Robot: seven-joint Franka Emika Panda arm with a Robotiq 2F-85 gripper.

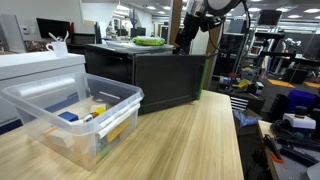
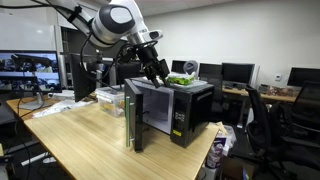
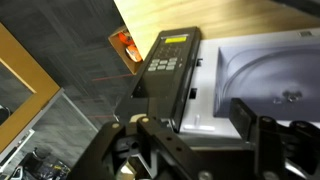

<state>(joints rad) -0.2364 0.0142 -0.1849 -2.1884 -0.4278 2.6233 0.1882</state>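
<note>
A black microwave (image 2: 190, 110) stands on the wooden table (image 2: 90, 140) with its door (image 2: 134, 120) swung open. My gripper (image 2: 156, 70) hangs just above the microwave's top front edge, by the open cavity. In the wrist view the control panel (image 3: 170, 55) and the white cavity with its glass turntable (image 3: 275, 70) lie below my gripper (image 3: 205, 130). The jaws stand apart and hold nothing. A green bag (image 2: 185, 79) rests on top of the microwave (image 1: 160, 78), close behind my gripper (image 1: 185, 40).
A clear plastic bin (image 1: 75, 118) with several small items sits on the wooden table (image 1: 190, 140) in front of a white box (image 1: 40, 66). Desks with monitors (image 2: 235, 72) and office chairs (image 2: 290, 125) surround the table.
</note>
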